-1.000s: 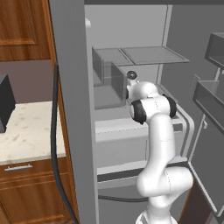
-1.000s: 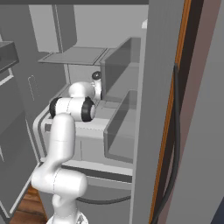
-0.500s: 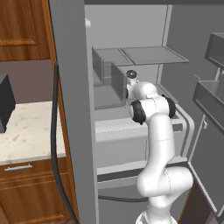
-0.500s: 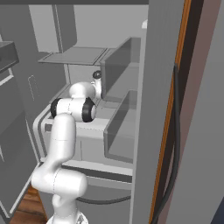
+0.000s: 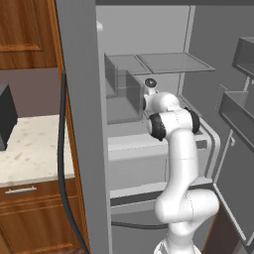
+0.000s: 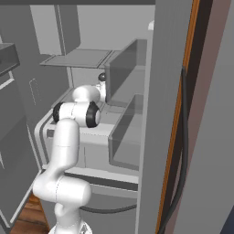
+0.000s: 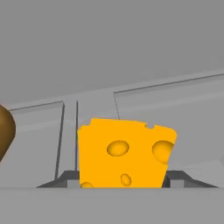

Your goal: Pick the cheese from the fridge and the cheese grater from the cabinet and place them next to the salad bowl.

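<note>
Hand view: cheese [image 7: 126, 153] sits dead centre between the tool [image 7: 122, 180] fingertips [image 7: 65, 178], one dark tip flush on each side, so the tool is clamped on the cheese. Brown rounded item [image 7: 5, 131] off to the tool's left. Arm reaches into the fridge [image 5: 149, 74].

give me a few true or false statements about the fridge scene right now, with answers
1. The orange-yellow holed cheese wedge sits between the pincer finger tips. True.
2. The tall grey fridge is closed. False: it stands open, and the arm reaches in.
3. A brown rounded thing shows at the hand view's left edge. True.
4. The cheese is green. False: it is orange-yellow.
5. A speckled pale countertop lies left of the fridge in the left base view. True.
</note>
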Controlling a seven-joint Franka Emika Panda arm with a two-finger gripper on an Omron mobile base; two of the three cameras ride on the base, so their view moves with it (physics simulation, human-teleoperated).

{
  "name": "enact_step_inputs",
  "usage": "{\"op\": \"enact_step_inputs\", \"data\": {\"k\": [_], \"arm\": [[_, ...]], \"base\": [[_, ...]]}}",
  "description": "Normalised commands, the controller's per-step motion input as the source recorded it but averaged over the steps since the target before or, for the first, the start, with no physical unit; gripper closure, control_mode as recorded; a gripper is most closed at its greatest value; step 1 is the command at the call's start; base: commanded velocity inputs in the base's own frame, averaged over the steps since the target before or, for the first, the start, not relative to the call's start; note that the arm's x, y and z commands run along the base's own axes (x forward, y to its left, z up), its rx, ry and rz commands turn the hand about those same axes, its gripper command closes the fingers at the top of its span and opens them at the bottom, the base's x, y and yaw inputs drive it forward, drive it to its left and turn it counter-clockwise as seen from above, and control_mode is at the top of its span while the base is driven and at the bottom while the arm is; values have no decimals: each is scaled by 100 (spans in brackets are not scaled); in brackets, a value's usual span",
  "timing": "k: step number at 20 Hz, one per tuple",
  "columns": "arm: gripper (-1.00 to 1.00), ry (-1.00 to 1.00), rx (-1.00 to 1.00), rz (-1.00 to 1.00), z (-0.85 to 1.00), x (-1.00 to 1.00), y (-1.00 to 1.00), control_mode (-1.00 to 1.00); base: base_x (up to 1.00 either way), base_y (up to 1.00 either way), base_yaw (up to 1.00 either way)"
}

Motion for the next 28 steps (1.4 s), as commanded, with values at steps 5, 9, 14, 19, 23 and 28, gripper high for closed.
{"op": "enact_step_inputs", "data": {"k": [5, 9, 14, 19, 23, 28], "arm": [[100, 3, 6, 0, -11, -39, 0, -100], [100, 0, 6, 0, -14, -49, 0, -100], [100, 0, 6, 0, -15, -50, 0, -100], [100, 1, 6, 0, 4, -47, -1, -100], [100, 0, 1, 0, 20, -55, 0, -100], [100, 0, 0, 0, 21, -53, 4, -100]], "base": [[0, 0, 0], [0, 0, 0], [0, 0, 0], [0, 0, 0], [0, 0, 0], [0, 0, 0]]}}
